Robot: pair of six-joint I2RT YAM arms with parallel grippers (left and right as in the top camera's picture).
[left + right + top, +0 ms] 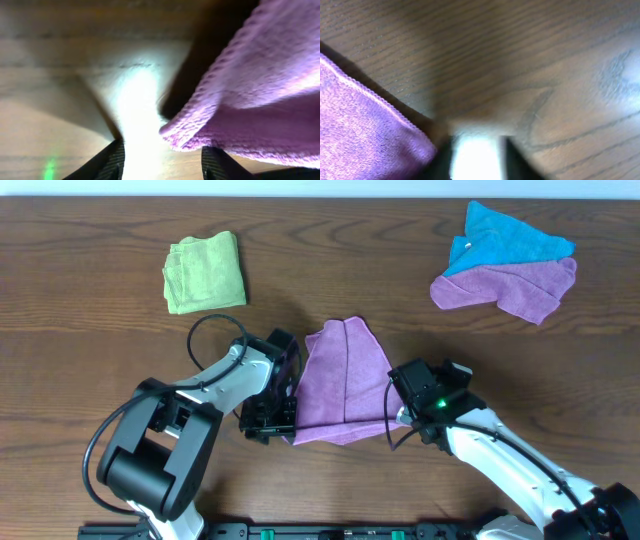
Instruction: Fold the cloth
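Left gripper (165, 157) gapes with a corner of the cloth (250, 90) between its jaws; right gripper (477, 157), parted and empty, sits just beside it. A finger snagging the pile could drag the fold open.

Legible markings: none. We read no text, brand, number or sign on the cloth (345, 385), nor on anything around it, in any of the three views.

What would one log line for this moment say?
task: fold cloth | cloth: folded over | left hand: open at its left corner | right hand: open, just off its right corner
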